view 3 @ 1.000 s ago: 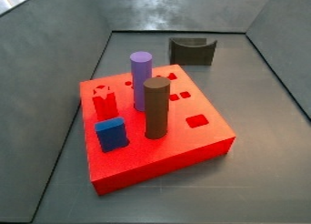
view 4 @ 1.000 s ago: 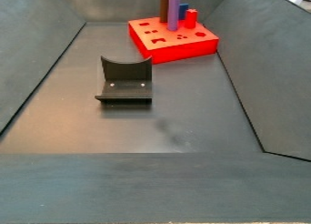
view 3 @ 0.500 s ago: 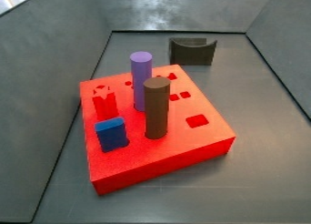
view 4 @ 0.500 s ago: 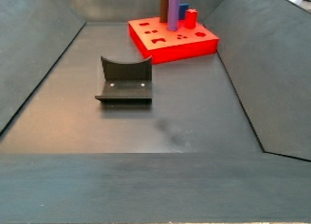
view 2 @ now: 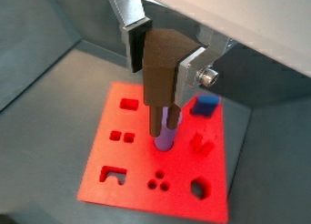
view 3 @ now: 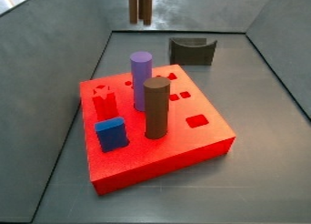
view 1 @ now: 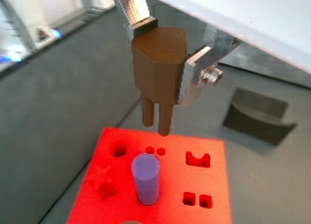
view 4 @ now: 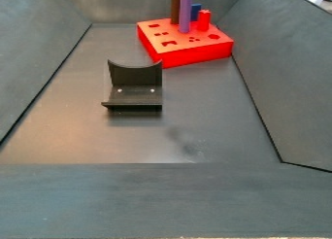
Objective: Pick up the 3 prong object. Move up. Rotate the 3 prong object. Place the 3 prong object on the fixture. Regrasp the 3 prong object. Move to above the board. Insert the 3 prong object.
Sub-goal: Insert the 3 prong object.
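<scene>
Brown 3 prong object (view 1: pixel 159 71) hanging clamped between gripper (view 1: pixel 170 56) fingers, long axis vertical, prongs pointing down, red board (view 1: pixel 183 184) lying directly beneath, well apart.

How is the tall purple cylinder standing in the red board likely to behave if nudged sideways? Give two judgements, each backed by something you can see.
The purple cylinder probably resists tipping, since its foot sits in the board. Loose on the floor, its round shape would likely roll. It looks rigid, with straight sides. The gripper holds the 3 prong object above the board, clear of it.
</scene>
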Controlling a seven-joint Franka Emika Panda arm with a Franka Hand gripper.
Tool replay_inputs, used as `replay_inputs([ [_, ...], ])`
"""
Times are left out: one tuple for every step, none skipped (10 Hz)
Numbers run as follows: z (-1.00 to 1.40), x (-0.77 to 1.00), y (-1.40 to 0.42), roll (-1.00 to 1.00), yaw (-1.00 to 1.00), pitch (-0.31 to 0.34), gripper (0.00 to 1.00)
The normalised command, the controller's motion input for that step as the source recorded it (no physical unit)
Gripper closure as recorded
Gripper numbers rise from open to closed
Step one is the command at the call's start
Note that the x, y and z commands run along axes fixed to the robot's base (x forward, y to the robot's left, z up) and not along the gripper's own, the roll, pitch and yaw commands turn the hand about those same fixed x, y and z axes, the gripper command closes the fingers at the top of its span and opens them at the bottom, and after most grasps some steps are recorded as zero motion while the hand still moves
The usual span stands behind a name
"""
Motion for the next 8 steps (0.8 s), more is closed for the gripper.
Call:
replay_inputs([
  [-0.62,-0.01,0.46,-0.04,-0.42,-0.22,1.0],
  [-0.67,-0.04,0.42,-0.02,-0.47,-0.216,1.0],
  [-0.66,-0.23,0.2,0.0,-0.63,-0.226,1.0],
  [-0.72,-0.27,0.0,0.0,-0.71,-0.196,1.0],
  [-0.76,-0.21,0.0,0.0,-0.77,-0.179,1.0],
  [-0.79,-0.33,0.0,0.0,-0.7,-0.167,1.0],
  [0.0,-0.05,0.0,0.0,0.0,0.0,1.0],
  [-0.47,-0.01,0.0,0.02,-0.09,-0.081,1.0],
])
